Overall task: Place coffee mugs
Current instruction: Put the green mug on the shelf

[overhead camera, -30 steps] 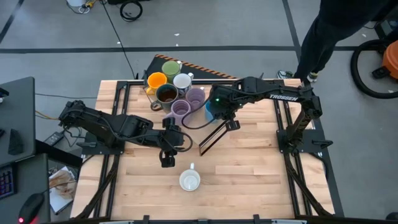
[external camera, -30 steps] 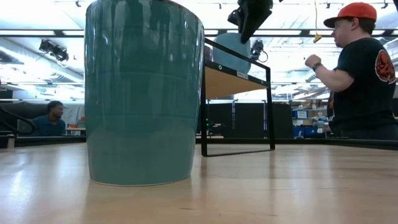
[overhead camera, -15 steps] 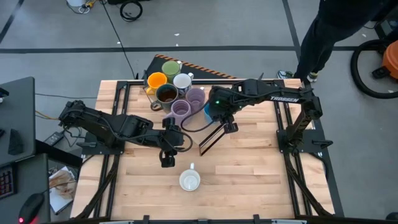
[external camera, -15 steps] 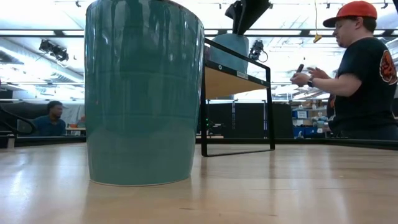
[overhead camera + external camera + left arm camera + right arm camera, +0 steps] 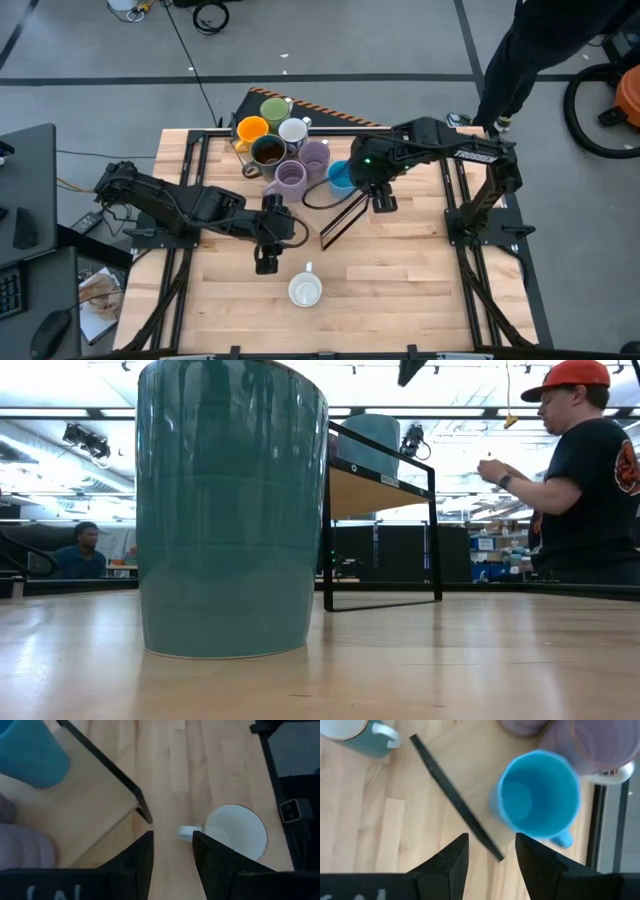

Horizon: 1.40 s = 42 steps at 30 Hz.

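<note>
From above, a cluster of mugs sits on a raised wooden shelf (image 5: 318, 205) at the far middle of the table (image 5: 420, 280): a green mug (image 5: 274, 110), an orange mug (image 5: 251, 129), a white mug (image 5: 293, 131), a brown mug (image 5: 268, 151) and two lavender mugs (image 5: 302, 166). The blue mug (image 5: 341, 177) stands at the right end of the cluster. The right gripper (image 5: 382, 201) hangs just right of it, holding nothing. The left gripper (image 5: 264, 263) hovers lower down the table, near a lone pale mug (image 5: 305, 290) on the near boards.

At table height, a big teal mug (image 5: 232, 510) fills the left foreground, with the blue mug on the shelf behind it. A person (image 5: 585, 470) in an orange cap stands at the right.

The left wrist camera shows its fingers (image 5: 137, 862) spread apart and empty above the pale mug's handle.

The right wrist camera shows its fingers (image 5: 450, 865) wide apart, clear of the blue mug, which sits upright on the shelf beside a lavender one.
</note>
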Available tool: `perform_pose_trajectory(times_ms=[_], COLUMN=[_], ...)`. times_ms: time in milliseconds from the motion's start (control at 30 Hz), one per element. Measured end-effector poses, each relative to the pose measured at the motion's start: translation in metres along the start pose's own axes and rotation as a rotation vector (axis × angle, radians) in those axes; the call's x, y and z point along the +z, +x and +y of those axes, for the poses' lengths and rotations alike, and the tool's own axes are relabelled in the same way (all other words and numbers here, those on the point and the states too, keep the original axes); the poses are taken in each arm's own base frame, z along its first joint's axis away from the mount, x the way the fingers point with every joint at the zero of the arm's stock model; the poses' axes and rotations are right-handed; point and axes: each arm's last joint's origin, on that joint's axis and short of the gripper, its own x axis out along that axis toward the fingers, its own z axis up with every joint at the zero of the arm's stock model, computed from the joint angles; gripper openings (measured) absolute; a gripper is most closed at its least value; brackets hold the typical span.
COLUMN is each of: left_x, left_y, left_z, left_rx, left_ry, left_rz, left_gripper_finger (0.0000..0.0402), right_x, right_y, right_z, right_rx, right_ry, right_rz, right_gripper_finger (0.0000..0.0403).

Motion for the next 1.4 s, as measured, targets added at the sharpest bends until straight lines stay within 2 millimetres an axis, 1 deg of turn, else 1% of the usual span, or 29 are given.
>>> perform_pose_trajectory(times_ms=[100, 200, 300, 400, 500, 600, 733, 900, 967, 1133, 1233, 1333, 1400], left_x=[-0.002, -0.004, -0.006, -0.008, -0.009, -0.01, -0.011, -0.011, -0.013, -0.027, -0.036, -0.045, -0.049], left_y=[-0.002, -0.004, -0.006, -0.008, -0.009, -0.005, 0.008, 0.031, 0.039, 0.055, 0.06, 0.06, 0.061], left_z=[-0.007, -0.015, -0.024, -0.03, -0.034, -0.038, -0.05, -0.079, -0.091, -0.112, -0.121, -0.126, -0.131], left_rx=[-0.017, -0.037, -0.058, -0.072, -0.08, -0.081, -0.076, -0.124, -0.145, -0.159, -0.15, -0.123, -0.104], left_ry=[0.014, 0.014, 0.023, 0.023, 0.012, -0.017, -0.063, -0.064, -0.067, -0.058, 0.013, 0.188, 0.355], left_rz=[0.0, 0.0, 0.001, 0.001, 0.001, 0.008, 0.024, -0.002, -0.003, 0.079, 0.118, 0.151, 0.152], left_gripper_finger=[0.0141, 0.0141, 0.0141, 0.0141, 0.0141, 0.0141, 0.0141, 0.0141, 0.0141, 0.0141, 0.0141, 0.0141, 0.0141], right_x=[-0.007, -0.013, -0.021, -0.029, -0.038, -0.048, -0.067, -0.089, -0.096, -0.107, -0.109, -0.112, -0.115], right_y=[-0.004, -0.011, -0.021, -0.026, -0.026, -0.018, -0.007, 0.0, 0.002, 0.009, 0.015, 0.021, 0.025], right_z=[0.012, 0.025, 0.039, 0.053, 0.067, 0.08, 0.097, 0.112, 0.116, 0.13, 0.137, 0.143, 0.146], right_rx=[-0.001, -0.054, -0.106, -0.134, -0.144, -0.147, -0.192, -0.244, -0.235, -0.173, -0.144, -0.133, -0.127], right_ry=[0.011, 0.027, 0.041, 0.066, 0.086, 0.091, 0.098, 0.099, 0.107, 0.088, 0.074, 0.049, 0.039], right_rz=[0.026, 0.019, -0.016, -0.081, -0.146, -0.18, -0.211, -0.274, -0.306, -0.385, -0.415, -0.417, -0.415], right_gripper_finger=[0.0166, 0.0165, 0.0165, 0.0165, 0.0165, 0.0165, 0.0165, 0.0165, 0.0165, 0.0164, 0.0164, 0.0164, 0.0164])
